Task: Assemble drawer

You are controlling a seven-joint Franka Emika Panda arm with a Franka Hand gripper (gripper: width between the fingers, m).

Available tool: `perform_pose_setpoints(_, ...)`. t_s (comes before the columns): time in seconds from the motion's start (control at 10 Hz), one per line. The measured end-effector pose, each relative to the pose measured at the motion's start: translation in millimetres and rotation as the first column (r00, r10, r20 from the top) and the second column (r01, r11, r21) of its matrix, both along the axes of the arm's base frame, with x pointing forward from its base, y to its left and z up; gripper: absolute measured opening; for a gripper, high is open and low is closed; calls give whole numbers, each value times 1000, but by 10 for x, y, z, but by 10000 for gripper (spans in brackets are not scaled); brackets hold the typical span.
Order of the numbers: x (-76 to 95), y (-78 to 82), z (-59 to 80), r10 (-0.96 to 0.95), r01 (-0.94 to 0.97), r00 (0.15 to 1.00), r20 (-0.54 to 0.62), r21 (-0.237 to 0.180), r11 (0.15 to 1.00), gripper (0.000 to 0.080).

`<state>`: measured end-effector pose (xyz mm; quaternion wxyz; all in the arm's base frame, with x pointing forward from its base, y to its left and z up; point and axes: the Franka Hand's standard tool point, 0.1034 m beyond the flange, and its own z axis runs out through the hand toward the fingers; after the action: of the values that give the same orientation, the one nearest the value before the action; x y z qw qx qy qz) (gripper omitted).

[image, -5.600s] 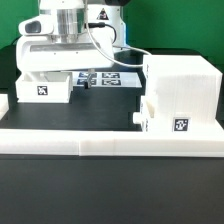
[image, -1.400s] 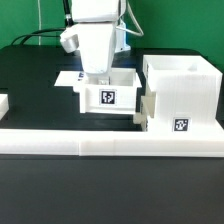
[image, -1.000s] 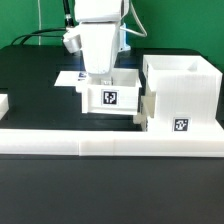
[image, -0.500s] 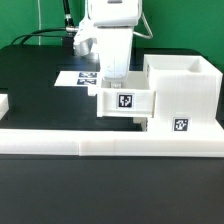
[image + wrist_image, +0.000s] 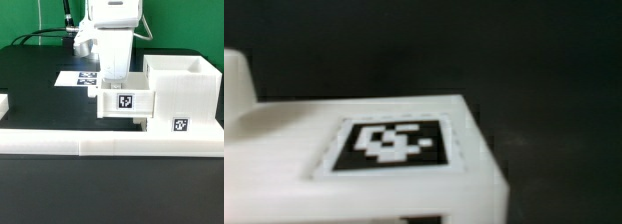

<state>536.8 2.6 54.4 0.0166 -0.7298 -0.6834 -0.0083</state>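
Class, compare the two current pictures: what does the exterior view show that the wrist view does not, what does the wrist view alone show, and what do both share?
Only the exterior view shows the big white cube-like casing, the long low white rail, the flat marker board and the robot's gripper reaching into the small white open-top box. Only the wrist view shows a blurred close-up of one black-and-white tag. Both show white plastic on a black table.

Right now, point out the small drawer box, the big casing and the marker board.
small drawer box (image 5: 126, 102), exterior view, on its tagged front face.
big casing (image 5: 192, 95), exterior view, on its front wall above the tag.
marker board (image 5: 76, 78), exterior view, on its visible printed part.
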Motion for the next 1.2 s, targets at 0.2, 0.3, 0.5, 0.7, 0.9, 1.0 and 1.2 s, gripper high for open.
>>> perform_pose_setpoints(0.2,23,3,10,-16,16,1000,1,-5,1000,42)
perform_pose_setpoints(0.3,30,15,16,-18,18,1000,2,-8,1000,42)
perform_pose_setpoints(0.5,25,4,11,-21,21,1000,2,-8,1000,42)
perform_pose_setpoints(0.7,23,39,11,-6,6,1000,1,-12,1000,42)
perform_pose_setpoints(0.9,7,101,26,53,-54,998,-34,-37,998,42)
perform_pose_setpoints(1.0,27,88,31,49,-50,999,-23,-36,998,42)
perform_pose_setpoints(1.2,26,86,30,49,-49,999,-23,-36,998,42)
